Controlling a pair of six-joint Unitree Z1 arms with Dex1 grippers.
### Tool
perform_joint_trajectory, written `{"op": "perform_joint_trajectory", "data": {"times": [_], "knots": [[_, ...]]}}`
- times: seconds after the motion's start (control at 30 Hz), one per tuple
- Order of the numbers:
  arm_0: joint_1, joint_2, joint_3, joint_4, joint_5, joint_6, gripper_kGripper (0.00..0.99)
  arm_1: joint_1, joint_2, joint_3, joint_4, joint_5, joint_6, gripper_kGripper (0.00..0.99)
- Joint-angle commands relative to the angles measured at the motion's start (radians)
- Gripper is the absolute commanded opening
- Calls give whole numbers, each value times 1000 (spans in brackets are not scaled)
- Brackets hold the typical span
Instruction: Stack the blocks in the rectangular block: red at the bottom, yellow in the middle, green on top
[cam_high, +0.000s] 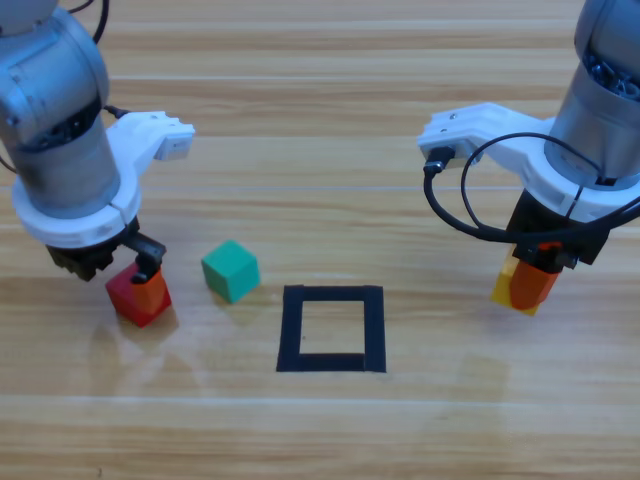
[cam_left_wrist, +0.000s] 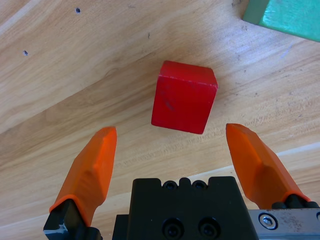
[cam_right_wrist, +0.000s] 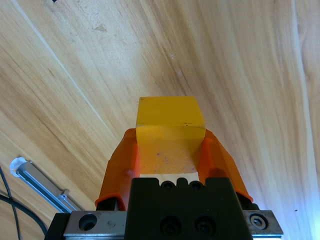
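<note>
The left end effector (cam_high: 140, 285) sits low over the bench (cam_high: 330, 130) near its left edge, its two orange jaws spread wide with the red cube (cam_high: 128, 295) between them; in the left wrist view the red cube (cam_left_wrist: 184, 97) lies on the wood just ahead of the jaw tips, and neither jaw touches it. The teal-green cube (cam_high: 231, 270) rests just to the right of the red one, apart from it, and a corner of it (cam_left_wrist: 285, 17) shows at the top right of the left wrist view. The black tape outline (cam_high: 331, 328) lies flat near the middle of the bench, toward its front edge, to the right of the green cube, with bare wood showing inside it and no cube within it. The right end effector (cam_high: 530, 285) is down near the right edge of the bench, well apart from the outline, and its jaws are closed against two opposite sides of the yellow cube (cam_high: 508, 284); the right wrist view shows the yellow cube (cam_right_wrist: 170, 130) clamped snugly between the orange jaws, its far end sticking out past their tips above the wood.
</note>
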Motion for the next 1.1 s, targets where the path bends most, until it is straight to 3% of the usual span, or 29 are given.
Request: {"op": "perform_joint_trajectory", "data": {"times": [0.03,0.8,1.0,1.1], "knots": [[19,86,-29,-14,-15,6,933,-28,-36,34,12,20,17,0],[21,149,-18,-76,-30,-14,904,-28,-39,53,12,53,20,0],[30,158,-9,-91,-30,-12,871,-28,-38,53,12,61,20,0],[36,164,-6,-96,-30,-9,792,-28,-38,51,12,66,20,0]]}}
